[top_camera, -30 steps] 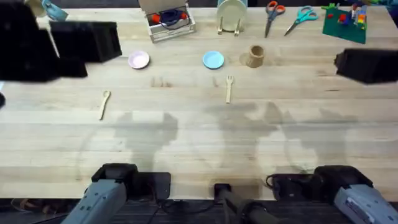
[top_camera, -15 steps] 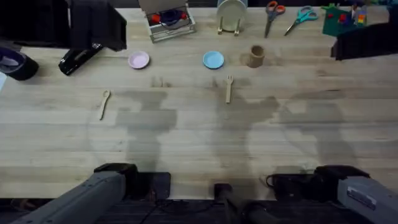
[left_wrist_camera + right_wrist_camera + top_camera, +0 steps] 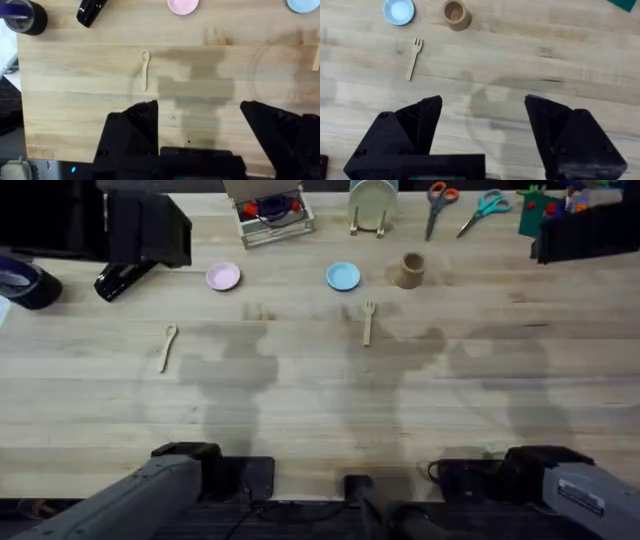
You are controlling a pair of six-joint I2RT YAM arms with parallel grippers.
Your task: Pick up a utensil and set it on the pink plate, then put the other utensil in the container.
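A small wooden spoon (image 3: 168, 346) lies left of centre on the table, and a light-wood fork (image 3: 368, 322) lies at centre. The pink plate (image 3: 223, 276) sits behind the spoon. The tan container (image 3: 410, 270) stands upright behind and to the right of the fork. Both arms hang high and show as dark blurs, the left arm (image 3: 100, 225) at the far left and the right arm (image 3: 585, 230) at the far right. My left gripper (image 3: 200, 115) is open high above the table, with the spoon (image 3: 145, 75) ahead of it. My right gripper (image 3: 482, 115) is open too, well above the table, and the fork (image 3: 413, 58) and container (image 3: 455, 12) lie beyond it.
A light-blue plate (image 3: 343, 276) sits between the pink plate and the container. Along the back edge are a clear box (image 3: 270, 210), a green plate in a rack (image 3: 372, 200), two scissors (image 3: 440, 205) and a green brick plate (image 3: 550, 215). A black stapler (image 3: 125, 278) and a tape roll (image 3: 25, 280) lie at the far left.
Both dark arm shapes have shifted toward the far edge, uncovering the stapler and the tape roll at the left. The arms' shadows have shifted only slightly on the table. The utensils, plates and container have not moved.
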